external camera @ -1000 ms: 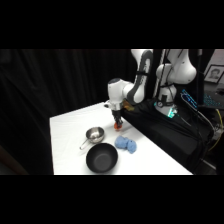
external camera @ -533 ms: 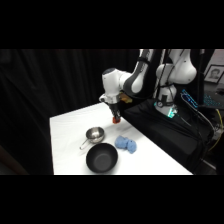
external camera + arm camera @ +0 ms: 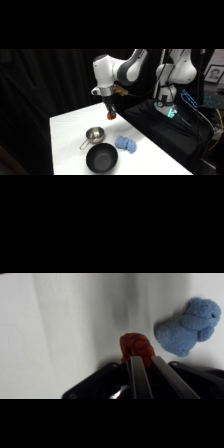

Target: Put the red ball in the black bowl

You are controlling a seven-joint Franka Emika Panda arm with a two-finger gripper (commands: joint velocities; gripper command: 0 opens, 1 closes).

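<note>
My gripper [image 3: 110,115] hangs above the table, shut on the small red ball [image 3: 110,117]. In the wrist view the red ball [image 3: 135,346] sits clamped at the fingertips of the gripper [image 3: 143,360], with white table far below it. The wide black bowl [image 3: 101,158] rests at the table's front, below and slightly left of the gripper. The bowl is out of the wrist view.
A small silver metal cup with a handle [image 3: 93,135] stands just behind the black bowl. A lumpy light-blue soft object [image 3: 126,144] lies to the bowl's right, also the blue object [image 3: 189,327] in the wrist view. Black cloth surrounds the white table [image 3: 67,130].
The arm has lifted the red ball higher off the table and carried it leftward, away from the blue object.
</note>
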